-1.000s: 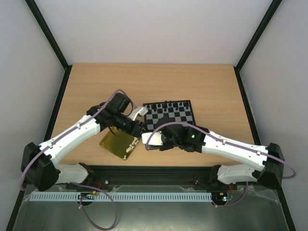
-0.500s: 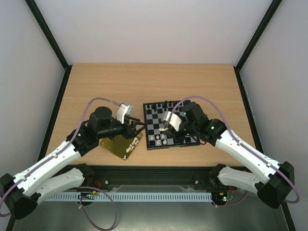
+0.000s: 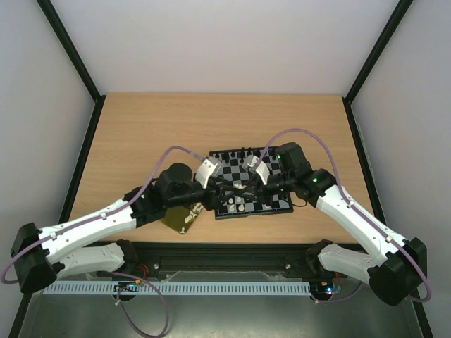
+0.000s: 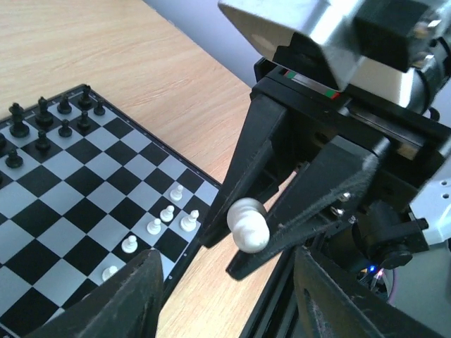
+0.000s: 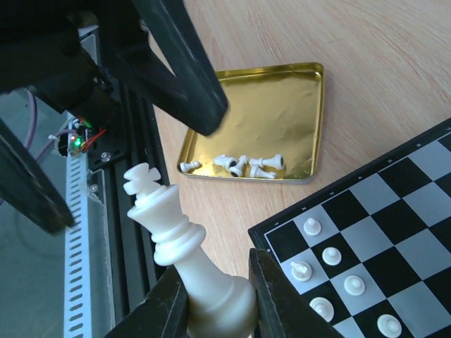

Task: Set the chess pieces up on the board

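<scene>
I've got the white king [image 5: 176,239] clamped on its side in the right hand [image 5: 215,310], lifted just beside the board's [image 5: 394,211] corner. Pawns [image 5: 331,255] stand on its edge squares. More pieces [image 5: 239,164] lie in the tray [image 5: 282,113] nearby on the surface [image 5: 394,70]. Left hand [image 4: 225,282] apart, empty.

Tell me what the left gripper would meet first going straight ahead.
Probably the white king held by the right gripper, just ahead between the open fingers of the left gripper; depth is uncertain.
</scene>
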Action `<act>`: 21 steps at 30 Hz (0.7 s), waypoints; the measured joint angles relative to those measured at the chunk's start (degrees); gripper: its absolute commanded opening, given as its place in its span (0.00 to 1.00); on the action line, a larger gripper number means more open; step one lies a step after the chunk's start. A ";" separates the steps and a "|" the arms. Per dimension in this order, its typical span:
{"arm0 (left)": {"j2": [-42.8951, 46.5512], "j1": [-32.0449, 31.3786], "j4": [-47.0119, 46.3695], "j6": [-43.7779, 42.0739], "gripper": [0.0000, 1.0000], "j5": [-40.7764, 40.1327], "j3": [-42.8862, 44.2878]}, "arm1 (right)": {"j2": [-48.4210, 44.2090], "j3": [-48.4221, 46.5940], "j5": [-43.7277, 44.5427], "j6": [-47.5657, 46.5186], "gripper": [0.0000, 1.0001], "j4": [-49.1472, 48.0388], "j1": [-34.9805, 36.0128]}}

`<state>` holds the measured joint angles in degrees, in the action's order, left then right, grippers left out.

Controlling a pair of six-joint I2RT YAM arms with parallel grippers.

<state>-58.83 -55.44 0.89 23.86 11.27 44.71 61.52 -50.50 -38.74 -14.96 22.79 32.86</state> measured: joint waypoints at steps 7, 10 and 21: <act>-4.90 -1.16 -1.51 -1.01 0.28 -0.13 1.86 | 0.00 0.00 -1.51 -0.15 0.16 0.02 -0.02; -5.25 -1.44 -1.86 -1.33 0.20 0.22 2.16 | 0.00 0.00 -1.66 -0.26 0.16 0.02 -0.02; -5.53 -1.68 -2.51 -1.75 0.04 1.36 2.19 | -0.02 0.22 -1.64 -0.74 0.22 0.02 -0.04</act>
<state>-64.36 -57.12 -1.63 22.11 12.62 46.89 61.49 -50.28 -40.38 -15.70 22.81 32.82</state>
